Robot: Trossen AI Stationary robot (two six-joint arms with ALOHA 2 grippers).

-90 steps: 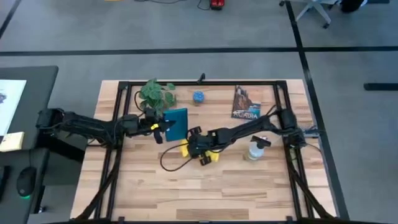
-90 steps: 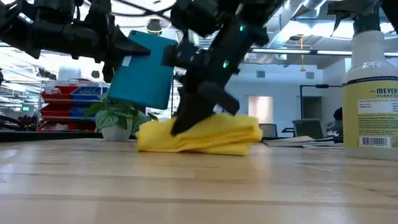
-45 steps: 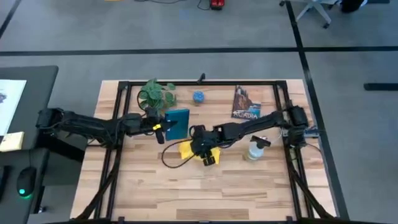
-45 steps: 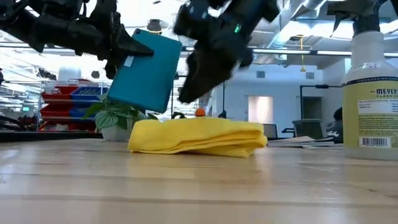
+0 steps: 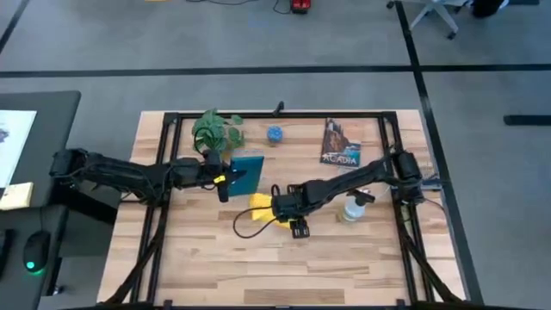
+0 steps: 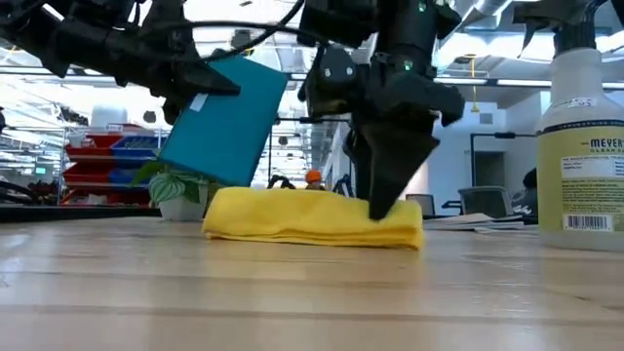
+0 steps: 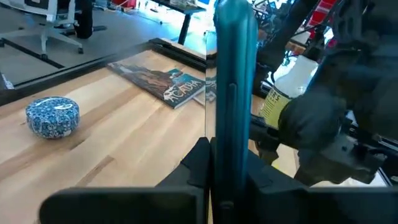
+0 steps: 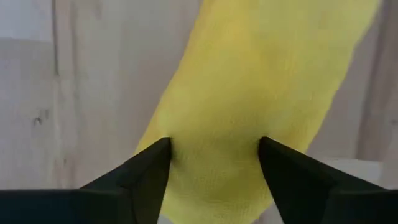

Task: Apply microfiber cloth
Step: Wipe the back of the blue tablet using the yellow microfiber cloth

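The microfiber cloth (image 6: 312, 216) is a bright yellow folded bundle lying flat on the table (image 5: 261, 203). My right gripper (image 8: 213, 152) points down at the cloth's right end (image 6: 385, 200), open, with yellow cloth filling the gap between its fingers. My left gripper (image 5: 224, 179) is left of the cloth and above the table. It is shut on a teal-backed tablet (image 5: 247, 170), which hangs tilted above the cloth's left end (image 6: 226, 122). My left gripper pinches the tablet's left edge (image 7: 231, 158) between its two fingers, coming level from the table's left. The tablet is lifted clear and tilted, and shows edge-on in the wrist view. My right gripper's fingertips (image 8: 155, 158) come down over the cloth's right end from above. Whether they touch it, I cannot tell.
A clear spray bottle (image 5: 355, 207) stands right of the cloth, close to the right arm. A potted plant (image 5: 215, 131), a small round blue tin (image 5: 275, 134) and a book (image 5: 341, 142) sit along the far side. A black cable (image 5: 245, 228) loops near the cloth.
My right gripper has lifted off the cloth's left part, moved toward the table's right edge and come down at the cloth's right end. The cloth has settled lower and a little wider. The tablet in my left gripper has tipped a little further over.
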